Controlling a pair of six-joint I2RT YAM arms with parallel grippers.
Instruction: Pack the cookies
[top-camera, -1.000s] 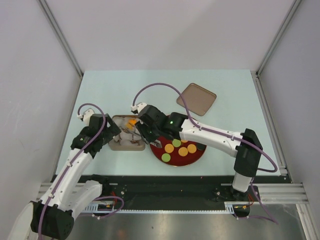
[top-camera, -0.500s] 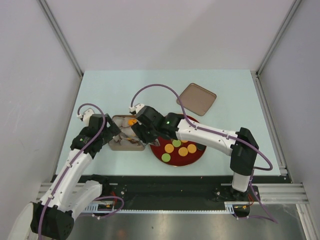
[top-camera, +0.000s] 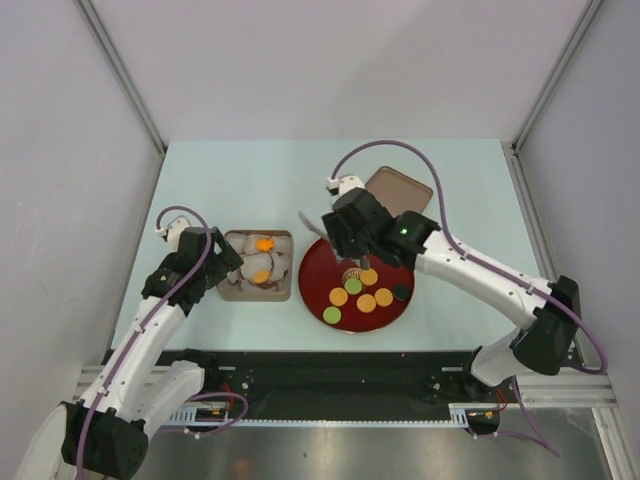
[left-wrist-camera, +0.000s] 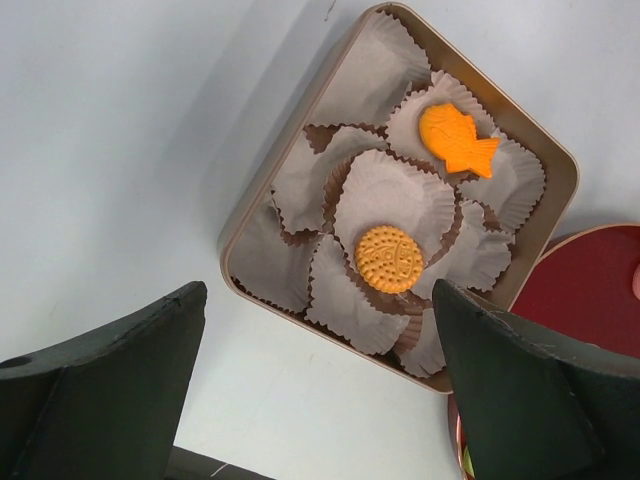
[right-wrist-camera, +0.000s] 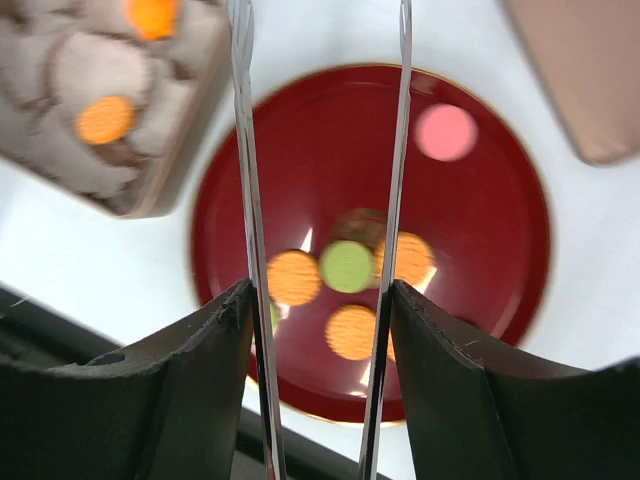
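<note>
Several cookies lie on the dark-red plate: orange discs, green ones and a black one. The right wrist view shows them blurred, with a pink one. The tan box of paper cups holds a fish-shaped orange cookie and a round orange cookie. My right gripper is part open, holding metal tongs, and hovers over the plate; the blades stand apart, with nothing seen between them. My left gripper is open at the box's left edge.
The brown box lid lies behind the plate at the right, also in the right wrist view. The box sits close against the plate's left rim. Grey walls enclose the pale table; a black rail runs along the near edge.
My right arm swung right with the tongs, from over the box to above the plate. The round orange cookie now shows in the box. The left arm stayed put.
</note>
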